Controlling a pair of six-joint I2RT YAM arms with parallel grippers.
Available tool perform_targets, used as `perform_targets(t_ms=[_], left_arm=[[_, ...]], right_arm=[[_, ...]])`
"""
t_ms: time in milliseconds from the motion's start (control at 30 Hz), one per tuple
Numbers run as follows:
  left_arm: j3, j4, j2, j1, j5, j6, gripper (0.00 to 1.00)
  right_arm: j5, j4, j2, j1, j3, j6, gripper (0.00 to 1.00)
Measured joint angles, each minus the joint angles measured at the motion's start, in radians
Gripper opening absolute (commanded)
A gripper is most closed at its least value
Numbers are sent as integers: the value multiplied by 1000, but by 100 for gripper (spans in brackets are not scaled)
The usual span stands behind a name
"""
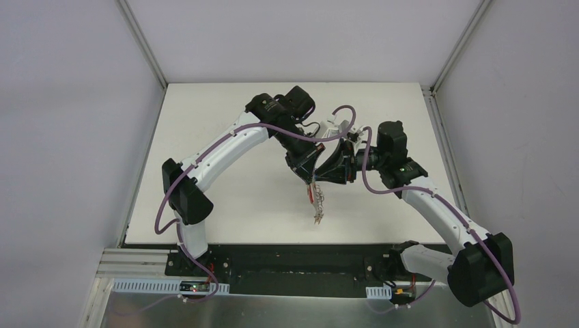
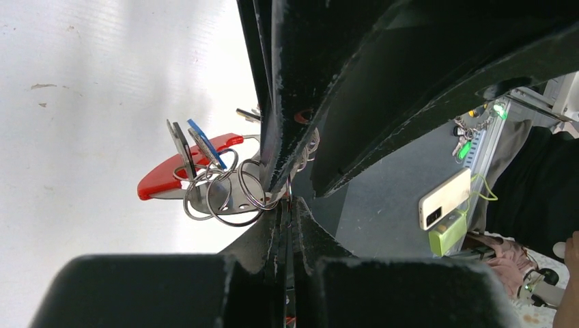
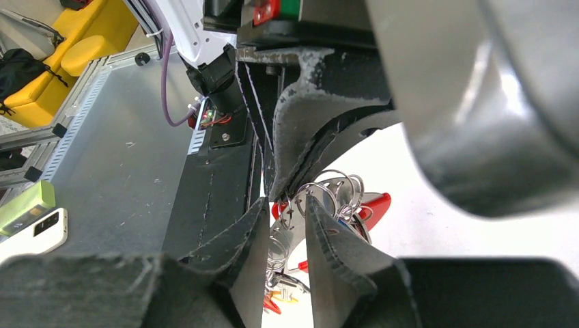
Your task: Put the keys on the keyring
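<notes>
The keyring (image 1: 315,195) hangs above the table's middle, where both grippers meet. In the left wrist view it shows a red curved band (image 2: 171,174), grey rings (image 2: 218,198) on a holed metal plate, and a blue tag (image 2: 205,145). My left gripper (image 2: 290,212) is shut on one grey ring. My right gripper (image 3: 285,205) is slightly open, its fingertips straddling the plate and rings (image 3: 321,198). Small keys or tags hang beneath the bunch: a red one (image 3: 302,266) and a yellow one (image 3: 283,296). They also show in the top view (image 1: 318,217).
The white table (image 1: 216,108) has walls at the back and sides. A black rail (image 1: 293,263) carrying the arm bases runs along the near edge, with a metal sheet (image 3: 123,171) beyond it. A white phone (image 2: 444,198) and a green box (image 2: 447,232) lie off the table.
</notes>
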Motion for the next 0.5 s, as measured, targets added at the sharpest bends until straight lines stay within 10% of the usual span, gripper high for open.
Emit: perform_targets(t_ms=[500], left_arm=[[-4, 9, 0, 19, 0, -26, 0]], right_arm=[[-7, 15, 11, 0, -2, 2, 19]])
